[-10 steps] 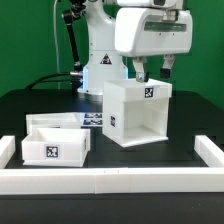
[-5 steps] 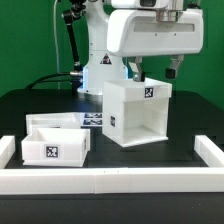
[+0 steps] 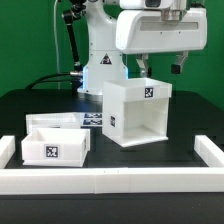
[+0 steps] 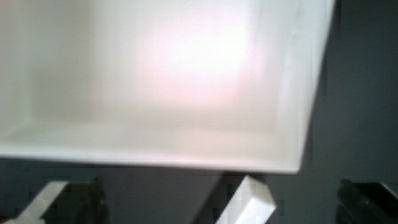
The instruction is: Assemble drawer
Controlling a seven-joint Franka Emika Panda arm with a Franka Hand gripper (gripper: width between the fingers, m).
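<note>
The white cube housing [image 3: 140, 112] stands on the black table at the centre, its open front toward the exterior view's lower right and a tag on its top. Two small white trays [image 3: 55, 140] sit close together at the exterior view's left, and the front one shows a tag. My gripper [image 3: 160, 68] hangs just above the housing's back edge, open and empty. In the wrist view, the housing's white panel [image 4: 160, 80] fills most of the picture. The gripper [image 4: 210, 205] shows there as two dark fingers [image 4: 54, 200] set wide apart.
The marker board [image 3: 95, 120] lies flat between the trays and the housing. A low white rail [image 3: 110, 180] edges the table's front and both sides. The robot base [image 3: 100, 60] and cables stand behind the housing.
The gripper has shifted toward the exterior view's right over the housing, with its fingers now wider apart. The housing and trays have not moved.
</note>
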